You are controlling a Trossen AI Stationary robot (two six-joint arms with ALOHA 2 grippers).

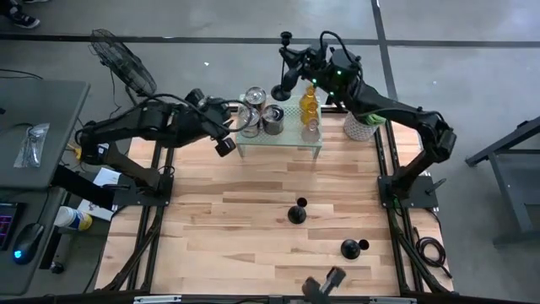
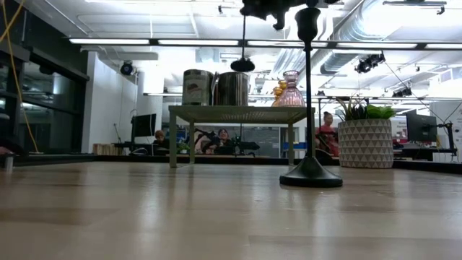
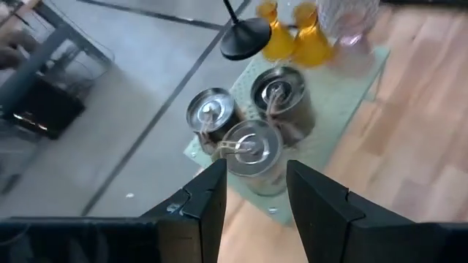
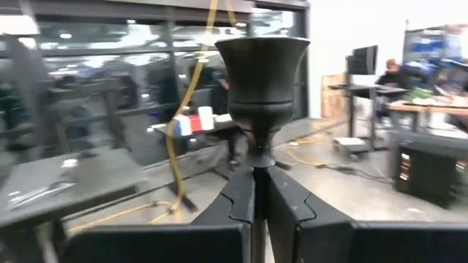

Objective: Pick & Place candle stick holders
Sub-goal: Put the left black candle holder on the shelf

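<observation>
My left gripper (image 1: 239,120) is part open above the left end of the pale green rack (image 1: 278,139). Three silver cups (image 3: 210,109) (image 3: 278,91) stand on the rack, with amber holders (image 1: 310,103) and a pink glass one (image 2: 291,87) at its right end. Beyond the rack's far edge my right gripper (image 4: 256,175) is shut on a black slim-stemmed stick (image 1: 285,61). Two black sticks (image 1: 297,213) (image 1: 351,247) stand on their round bases on the table. My left gripper holds nothing between its two fingers. The fingers slant down from the table's left. The silver cups stand upright on the rack. My right gripper pinches the black stick's stem (image 4: 257,150) just under its cup, between its two fingers. The fingers lie about level, across the stem. The stick hangs upright, and its round base (image 2: 242,65) is in the air above the rack's top.
A green plant in a white patterned pot (image 1: 359,127) stands right of the rack. A dark object (image 1: 325,283) lies at the table's near edge. Bare wood stretches between the rack and the two standing sticks. People sit in the room beyond the table.
</observation>
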